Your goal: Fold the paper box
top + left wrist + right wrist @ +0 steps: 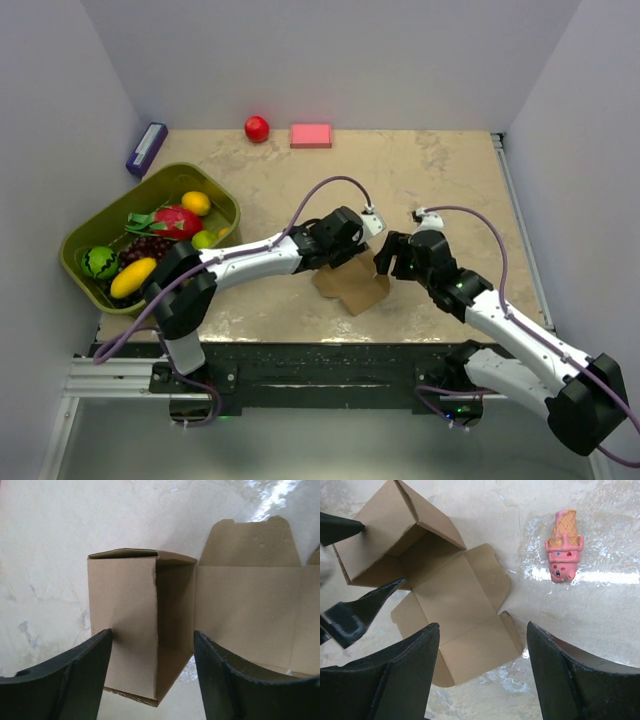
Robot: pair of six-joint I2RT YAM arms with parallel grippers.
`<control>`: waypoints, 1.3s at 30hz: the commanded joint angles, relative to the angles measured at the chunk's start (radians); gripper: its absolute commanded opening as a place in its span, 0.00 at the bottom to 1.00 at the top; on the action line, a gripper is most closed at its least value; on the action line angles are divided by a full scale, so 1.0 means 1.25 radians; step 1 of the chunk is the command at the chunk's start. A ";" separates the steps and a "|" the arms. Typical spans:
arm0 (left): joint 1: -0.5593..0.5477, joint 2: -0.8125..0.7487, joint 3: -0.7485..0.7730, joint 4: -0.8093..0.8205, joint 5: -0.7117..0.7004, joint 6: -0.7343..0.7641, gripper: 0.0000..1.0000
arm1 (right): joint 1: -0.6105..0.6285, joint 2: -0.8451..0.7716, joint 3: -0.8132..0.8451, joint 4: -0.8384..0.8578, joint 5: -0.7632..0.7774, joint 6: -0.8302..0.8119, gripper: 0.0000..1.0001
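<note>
Task item: the plain brown cardboard paper box (pixel 352 285) lies on the beige marbled table (pixel 450 190), near the front edge, between the two arms.
Box shape: half formed. One part is already a squared tube, open at the end (seen best from the right wrist); the lid panel (pixel 460 610) and its small side tabs lie flat on the table beside it.
Left gripper (pixel 152 634): spread wide around the tube. A finger (pixel 75 680) is against one side wall and the other is at the opposite wall, but it is not yet pinching the box.
Right gripper (pixel 482 627): jaws wide apart and empty, hovering just above the flat lid panel.
Step in hand: probably moving the left gripper in to grasp the tube.
Next move calls for: the right fingers getting under or behind the lid panel and swinging it over the open end. The side tabs likely need tucking first, and the left grip must not crush the walls.
Risk: thin card may slide on the smooth table if it is pushed rather than lifted.
Nearby: a pink ice-cream cone toy (pixel 563 545) lies on the table just beyond the box.
Farther off: an olive-green bin (pixel 230 205) of toy fruit sits at the left.
</note>
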 commanded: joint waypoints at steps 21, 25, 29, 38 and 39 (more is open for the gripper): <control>0.053 0.072 0.071 0.054 -0.203 0.015 0.28 | -0.002 -0.059 0.022 -0.024 0.012 -0.010 0.74; 0.088 0.077 0.071 0.051 -0.151 -0.020 0.17 | -0.002 -0.055 0.054 -0.070 -0.005 -0.019 0.74; 0.137 0.094 0.072 0.046 -0.087 -0.045 0.05 | -0.002 -0.061 0.082 -0.097 -0.021 -0.015 0.74; 0.186 0.101 0.088 0.017 -0.002 -0.091 0.01 | -0.002 -0.032 0.173 -0.146 -0.051 0.024 0.74; 0.186 0.102 0.088 0.015 0.000 -0.092 0.01 | -0.002 -0.022 0.178 -0.146 -0.053 0.030 0.73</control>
